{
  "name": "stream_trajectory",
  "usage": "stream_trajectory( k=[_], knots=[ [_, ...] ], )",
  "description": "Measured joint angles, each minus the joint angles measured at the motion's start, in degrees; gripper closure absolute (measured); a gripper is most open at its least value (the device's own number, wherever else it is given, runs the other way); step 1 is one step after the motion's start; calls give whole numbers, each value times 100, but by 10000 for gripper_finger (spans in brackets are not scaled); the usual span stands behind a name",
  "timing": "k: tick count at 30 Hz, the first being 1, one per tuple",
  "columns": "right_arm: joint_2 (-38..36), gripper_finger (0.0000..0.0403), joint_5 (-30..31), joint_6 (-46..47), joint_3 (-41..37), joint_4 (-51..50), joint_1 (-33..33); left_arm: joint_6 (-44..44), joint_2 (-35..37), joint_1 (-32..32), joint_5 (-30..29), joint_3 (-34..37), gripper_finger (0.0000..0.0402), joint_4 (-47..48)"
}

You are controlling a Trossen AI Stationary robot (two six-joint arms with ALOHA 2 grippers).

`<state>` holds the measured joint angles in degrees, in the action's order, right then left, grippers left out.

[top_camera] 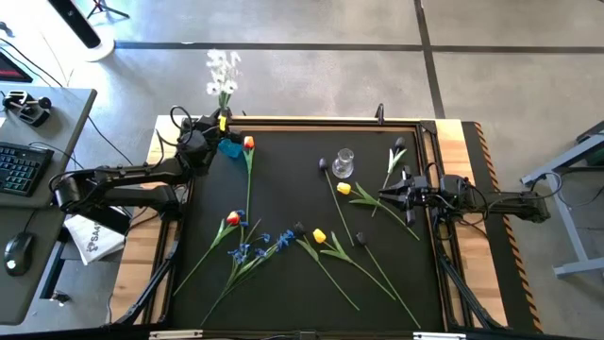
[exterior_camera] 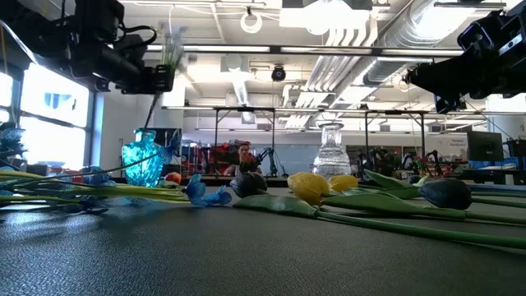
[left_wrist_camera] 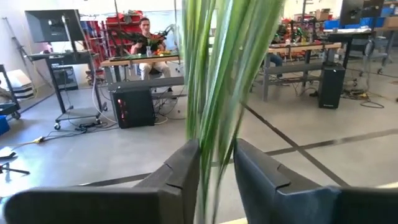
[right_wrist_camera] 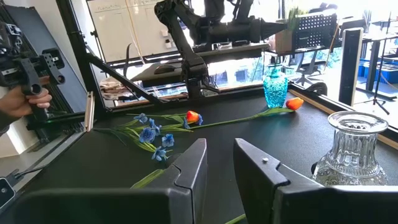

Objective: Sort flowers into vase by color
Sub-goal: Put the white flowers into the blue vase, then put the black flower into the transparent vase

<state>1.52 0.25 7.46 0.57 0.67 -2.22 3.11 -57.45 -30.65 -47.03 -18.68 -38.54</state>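
My left gripper (top_camera: 219,123) stands level at the table's far left corner, above the blue vase (top_camera: 229,146). A bunch of white flowers (top_camera: 223,74) on green stems (left_wrist_camera: 214,106) passes upright between its fingers, blurred in the left wrist view. Orange-red tulips (top_camera: 248,144) (top_camera: 233,219), blue sprays (top_camera: 260,246), yellow tulips (top_camera: 344,189) (top_camera: 319,235) and dark tulips (top_camera: 323,163) (top_camera: 300,229) lie flat on the black mat. A clear glass vase (top_camera: 343,162) stands at mid-back. My right gripper (top_camera: 382,198) waits open at the right, holding nothing. My left gripper has the white flowers' green stems (left_wrist_camera: 216,155) between its two fingers (left_wrist_camera: 186,168), which come in level and lie across the upright stems. The jaws stand apart with the bunch filling most of the gap. Whether the fingers touch the stems, I cannot tell.
Long stems cross the mat's near half (top_camera: 340,274). A wooden frame (top_camera: 302,120) rims the table. A person's hand (right_wrist_camera: 25,102) holds a device beyond the table's near side; a desk with a keyboard (top_camera: 19,165) is at the left. Bare mat lies around the middle (top_camera: 293,179).
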Motion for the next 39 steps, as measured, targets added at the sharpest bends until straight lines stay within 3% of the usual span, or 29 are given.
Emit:
stream_trajectory(
  k=[11,26,39],
  knots=[
    [0,325,-1,-1,-1,1,-2,398,85,712,-43,0,282,77],
    [0,325,-1,-1,0,0,-1,1353,678,2585,-1350,-2,282,122],
    [0,325,0,-2,0,0,0,497,297,3575,-75,-7,282,443]
  ],
)
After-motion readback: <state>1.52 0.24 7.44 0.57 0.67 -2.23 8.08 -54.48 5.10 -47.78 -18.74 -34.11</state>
